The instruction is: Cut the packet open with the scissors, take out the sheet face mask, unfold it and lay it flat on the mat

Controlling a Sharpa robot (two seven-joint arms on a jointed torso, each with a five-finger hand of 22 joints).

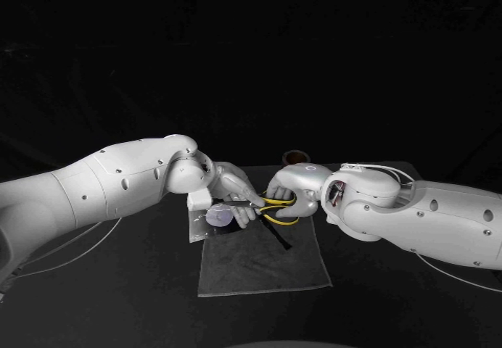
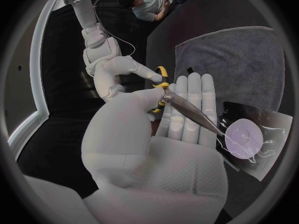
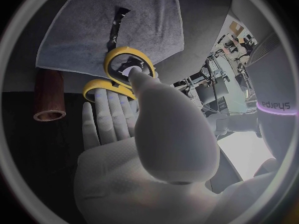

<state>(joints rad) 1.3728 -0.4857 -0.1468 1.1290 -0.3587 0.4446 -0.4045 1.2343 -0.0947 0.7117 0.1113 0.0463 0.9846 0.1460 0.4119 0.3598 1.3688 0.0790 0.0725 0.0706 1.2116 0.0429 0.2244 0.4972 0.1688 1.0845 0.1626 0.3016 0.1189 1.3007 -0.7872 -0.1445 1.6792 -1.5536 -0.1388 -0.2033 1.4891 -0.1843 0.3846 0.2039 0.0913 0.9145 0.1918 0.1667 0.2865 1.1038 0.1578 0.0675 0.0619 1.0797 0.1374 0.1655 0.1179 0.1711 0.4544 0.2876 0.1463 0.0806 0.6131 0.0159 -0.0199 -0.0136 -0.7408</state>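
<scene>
From the head view, a grey mat lies on the black table, with both hands meeting over its far edge. The right hand grasps the scissors by their yellow handles. The left hand reaches in from the left, its fingers right beside those handles. The packet, clear with a pale lilac disc inside, sits at the mat's far left corner, just under the left hand and partly off the cloth. A thin dark strip lies on the mat just near of the scissors. A brown cylinder stands on the far side of the hands.

In the left wrist view, the left hand's fingers are stretched straight and side by side. The scissors' blades look closed and cross in front of those fingers, with the tip reaching the packet's edge. The packet lies beside the palm. This hand does not grip it, but I cannot tell whether it presses it.

In the right wrist view, the right hand's thumb passes through one yellow loop. Its fingers lie against the other loop. The mat is beyond the scissors, and the brown cylinder stands off the mat, beside this hand.
</scene>
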